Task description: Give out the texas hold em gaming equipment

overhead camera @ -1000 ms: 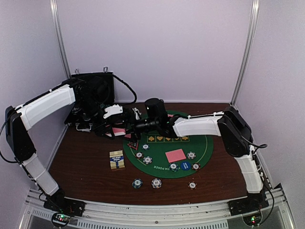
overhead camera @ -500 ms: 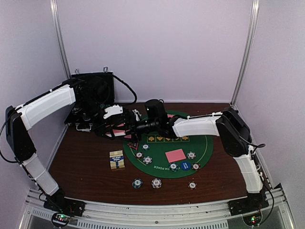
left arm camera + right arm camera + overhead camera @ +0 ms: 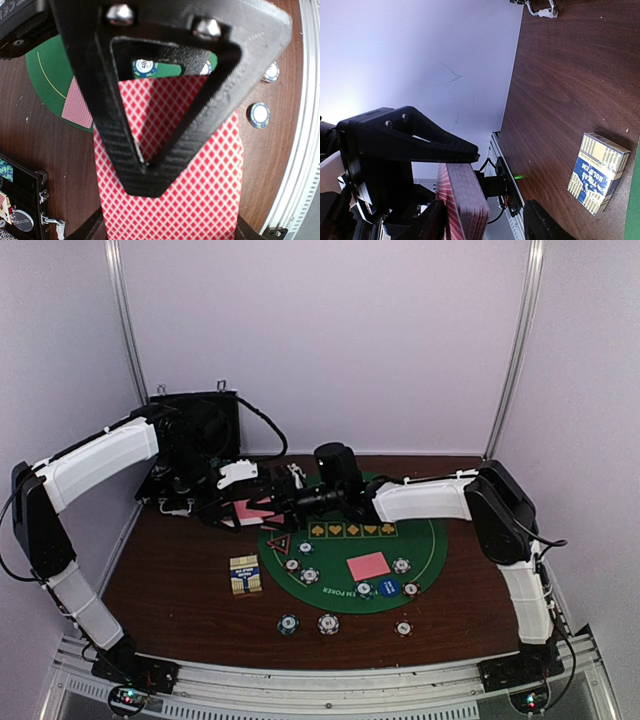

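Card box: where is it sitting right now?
Top view: the card box lies on the wooden table, just left of the green mat, on the left arm's side.

Lab rig: white walls [image 3: 330, 340], alu frame [image 3: 517, 340]

A dark brown wood-grain table [image 3: 180, 590] fills the floor of a small booth closed in by pale lilac-white walls. The back wall [image 3: 320, 340] rises plain behind the table's far edge, while the left wall [image 3: 50, 360] and right wall [image 3: 590, 390] angle in along its side edges. A thin metal post [image 3: 127, 320] stands at the far left corner and another metal post [image 3: 515, 340] at the far right corner. A ribbed aluminium rail [image 3: 320, 685] runs along the near edge. The light is soft and even, with a dull sheen on the wood; the right wrist view shows faint creases [image 3: 447, 75] on the wall.
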`<state>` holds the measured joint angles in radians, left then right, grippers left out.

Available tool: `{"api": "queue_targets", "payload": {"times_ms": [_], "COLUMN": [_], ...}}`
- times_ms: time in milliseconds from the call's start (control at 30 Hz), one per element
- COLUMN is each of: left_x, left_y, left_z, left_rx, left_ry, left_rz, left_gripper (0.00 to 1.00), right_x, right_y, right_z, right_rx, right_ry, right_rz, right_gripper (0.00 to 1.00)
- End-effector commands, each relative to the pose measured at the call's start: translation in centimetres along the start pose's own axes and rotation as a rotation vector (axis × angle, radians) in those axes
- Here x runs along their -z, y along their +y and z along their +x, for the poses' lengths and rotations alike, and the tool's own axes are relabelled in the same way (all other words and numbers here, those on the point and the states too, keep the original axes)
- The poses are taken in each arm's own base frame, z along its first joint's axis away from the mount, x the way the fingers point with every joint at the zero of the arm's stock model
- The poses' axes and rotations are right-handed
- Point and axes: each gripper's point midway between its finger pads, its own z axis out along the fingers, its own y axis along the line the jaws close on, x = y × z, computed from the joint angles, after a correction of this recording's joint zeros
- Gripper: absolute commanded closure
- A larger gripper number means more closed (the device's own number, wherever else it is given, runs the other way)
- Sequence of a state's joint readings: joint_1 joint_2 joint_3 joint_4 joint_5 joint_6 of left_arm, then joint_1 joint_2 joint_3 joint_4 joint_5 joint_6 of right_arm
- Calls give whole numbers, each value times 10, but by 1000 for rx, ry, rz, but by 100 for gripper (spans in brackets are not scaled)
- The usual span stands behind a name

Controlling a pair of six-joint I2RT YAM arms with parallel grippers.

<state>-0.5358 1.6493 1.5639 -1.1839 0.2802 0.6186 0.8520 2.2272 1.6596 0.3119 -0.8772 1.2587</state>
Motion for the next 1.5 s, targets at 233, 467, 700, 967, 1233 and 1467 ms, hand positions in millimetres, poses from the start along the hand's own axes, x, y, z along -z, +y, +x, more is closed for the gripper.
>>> {"api": "queue_targets", "payload": {"times_ms": [233, 467, 700, 967, 1233, 1467], "left_x": [11, 10, 9, 9, 12, 14], "left_y": [6, 6, 6, 6, 7, 7], "left_z": [-9, -8, -5, -3, -1, -2], "left_rx": [-18, -19, -20, -25, -28, -30], "left_ry": [-40, -36, -27, -19, -14, -20], "left_rz": [-35, -36, -38, -43, -58, -59], "left_gripper": [100, 100, 100, 100, 100, 100], "right_x": [30, 37, 45, 71, 91, 89], "right_y": [9, 17, 31, 28, 10, -19], "right_z": [-4, -2, -5, -19, -40, -64], "right_rx": [9, 10, -9, -5, -19, -21], "right_ry": [-23, -25, -39, -80, -113, -132], "right_rz": [37, 28, -27, -5, 51, 106], "right_gripper": [64, 73, 84, 95, 100, 100]}}
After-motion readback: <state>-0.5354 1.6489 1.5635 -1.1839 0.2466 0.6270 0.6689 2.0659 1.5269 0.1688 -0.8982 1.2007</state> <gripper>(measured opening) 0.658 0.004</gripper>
